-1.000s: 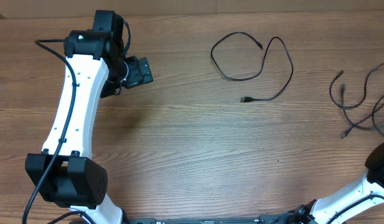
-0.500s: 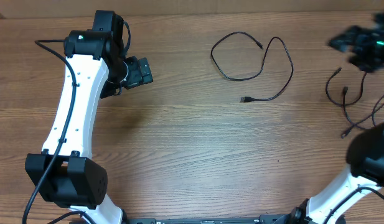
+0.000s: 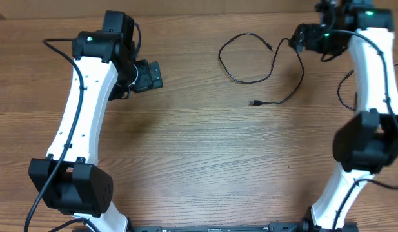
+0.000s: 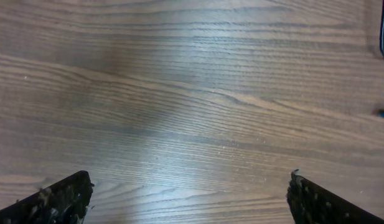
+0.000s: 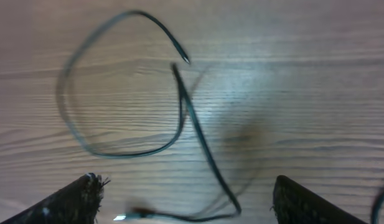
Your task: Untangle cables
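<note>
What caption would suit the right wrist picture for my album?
The open right gripper hovers above a looped black cable on the wooden table.

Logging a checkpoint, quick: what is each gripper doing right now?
Left gripper: open, holding nothing.
Right gripper: open, above the thin black looped cable, holding nothing.

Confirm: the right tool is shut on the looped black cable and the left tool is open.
Wrong: the right tool is open above the looped black cable, gripping nothing; the right wrist view shows it. The left tool is open.
</note>
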`<state>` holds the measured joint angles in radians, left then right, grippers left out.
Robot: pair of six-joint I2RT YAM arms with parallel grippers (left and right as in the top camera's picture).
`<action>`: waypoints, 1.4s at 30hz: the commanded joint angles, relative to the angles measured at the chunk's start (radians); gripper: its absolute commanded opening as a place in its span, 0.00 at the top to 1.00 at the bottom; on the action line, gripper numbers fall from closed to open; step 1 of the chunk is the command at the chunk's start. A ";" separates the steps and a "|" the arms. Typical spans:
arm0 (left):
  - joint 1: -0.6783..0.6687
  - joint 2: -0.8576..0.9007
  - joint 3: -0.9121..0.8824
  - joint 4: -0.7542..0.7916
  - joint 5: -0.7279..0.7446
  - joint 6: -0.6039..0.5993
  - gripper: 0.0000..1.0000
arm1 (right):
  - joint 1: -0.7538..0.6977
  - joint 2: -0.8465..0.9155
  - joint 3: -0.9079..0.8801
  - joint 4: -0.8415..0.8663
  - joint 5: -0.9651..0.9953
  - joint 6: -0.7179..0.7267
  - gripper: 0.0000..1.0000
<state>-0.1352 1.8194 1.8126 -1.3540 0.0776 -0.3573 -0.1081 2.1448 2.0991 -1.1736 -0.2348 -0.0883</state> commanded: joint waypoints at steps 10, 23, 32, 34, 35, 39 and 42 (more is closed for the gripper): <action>-0.023 -0.015 0.003 0.006 0.001 0.063 0.00 | 0.058 0.130 -0.007 -0.011 0.077 0.153 0.53; -0.023 -0.015 0.003 0.001 0.000 0.066 0.01 | -0.008 -0.033 -0.003 -0.126 0.127 0.404 0.96; -0.023 -0.015 0.003 0.009 0.001 0.065 0.00 | -0.316 -0.328 0.060 -0.091 0.365 0.536 0.96; -0.023 -0.015 0.003 0.009 0.001 0.065 0.00 | -0.404 -0.385 0.061 -0.061 0.358 0.576 0.96; -0.023 -0.015 0.003 0.009 0.001 0.065 0.00 | -0.439 -0.404 0.061 -0.049 0.344 0.588 0.96; -0.023 -0.015 0.003 0.013 0.001 0.065 0.01 | -0.524 -0.428 0.061 -0.026 0.282 0.585 0.96; -0.023 -0.015 0.003 0.022 0.002 0.061 0.00 | -0.527 -0.413 0.059 -0.042 0.281 0.571 0.96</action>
<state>-0.1513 1.8194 1.8126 -1.3392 0.0776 -0.3107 -0.6468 1.6867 2.1632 -1.2053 0.0753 0.4709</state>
